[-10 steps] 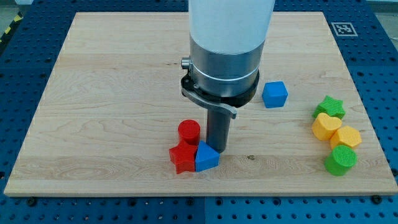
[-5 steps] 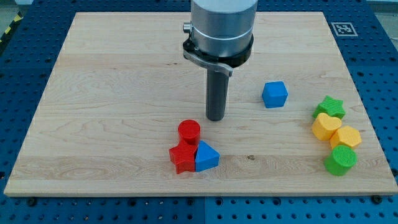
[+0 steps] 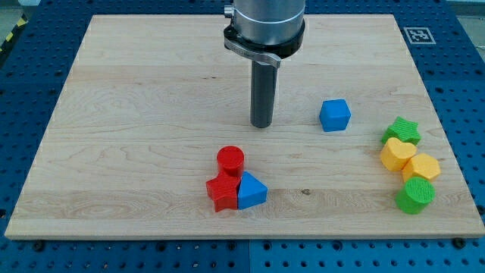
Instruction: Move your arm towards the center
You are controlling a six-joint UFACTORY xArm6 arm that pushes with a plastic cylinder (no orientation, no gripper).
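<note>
My tip (image 3: 261, 124) rests on the wooden board (image 3: 136, 114) near its middle, touching no block. A blue cube (image 3: 334, 115) lies to the tip's right, well apart from it. Below the tip sit a red cylinder (image 3: 230, 161), a red star-shaped block (image 3: 223, 192) and a blue triangular block (image 3: 252, 191), bunched together towards the view's bottom.
At the view's right edge of the board a green star (image 3: 402, 130), a yellow heart (image 3: 396, 155), a yellow hexagonal block (image 3: 422, 166) and a green cylinder (image 3: 414, 195) form a cluster. A fiducial marker (image 3: 418, 35) sits at the board's top right corner.
My tip has moved towards the view's top, away from the blue triangular block and the red blocks, to the board's middle. The blocks have not moved.
</note>
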